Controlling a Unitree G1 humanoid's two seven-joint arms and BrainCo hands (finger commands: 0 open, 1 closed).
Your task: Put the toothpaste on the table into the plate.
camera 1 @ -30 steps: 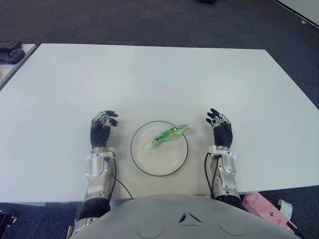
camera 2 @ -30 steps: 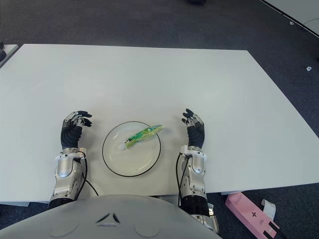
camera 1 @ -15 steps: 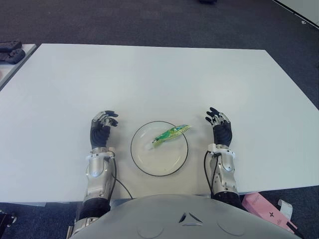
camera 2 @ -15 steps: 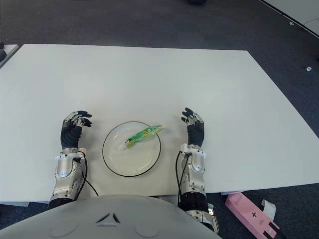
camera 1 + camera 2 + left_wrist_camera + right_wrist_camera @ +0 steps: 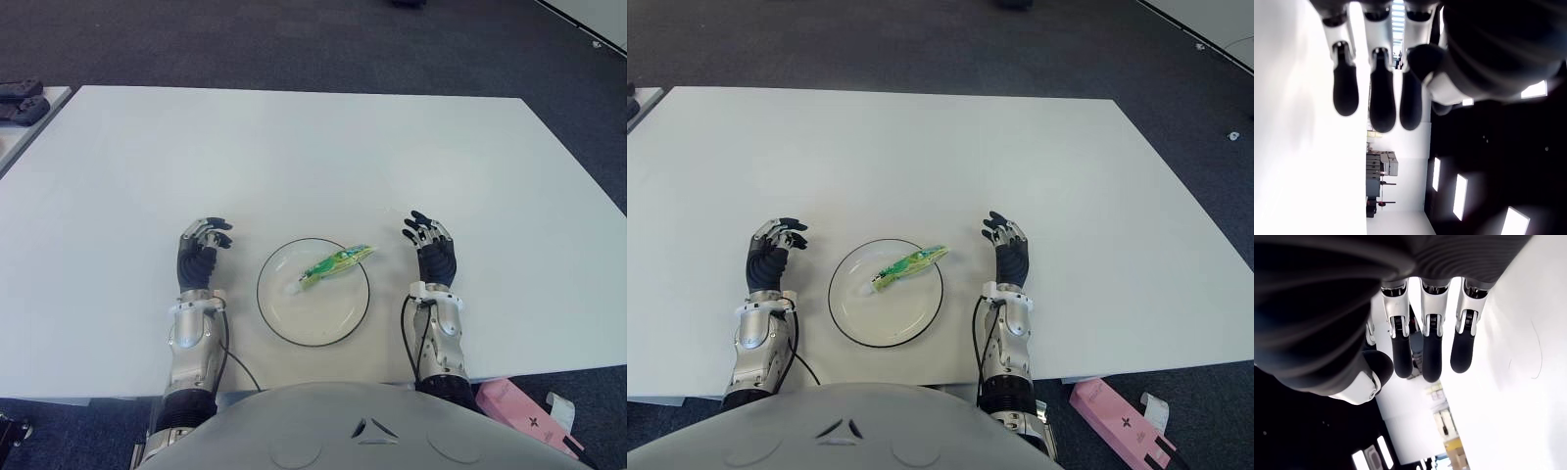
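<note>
Right hand (image 5: 432, 250): just right of the plate, fingers loosely extended, holding nothing; over the last second it has moved slightly left and away from the robot.
Left hand (image 5: 200, 253): just left of the plate, fingers relaxed, empty, unmoved.
Toothpaste (image 5: 335, 264): lies diagonally in the plate, one end over its far-right rim.
Plate (image 5: 277, 328): on the white surface (image 5: 294, 157), between both hands.
Task status: placement appears complete; the empty right hand suggests release is finished.

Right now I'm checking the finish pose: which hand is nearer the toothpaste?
Right. The right hand shows just past the plate's right rim, near the toothpaste's flat end; the left hand shows beyond the plate's left rim, farther off. Both hold nothing.
</note>
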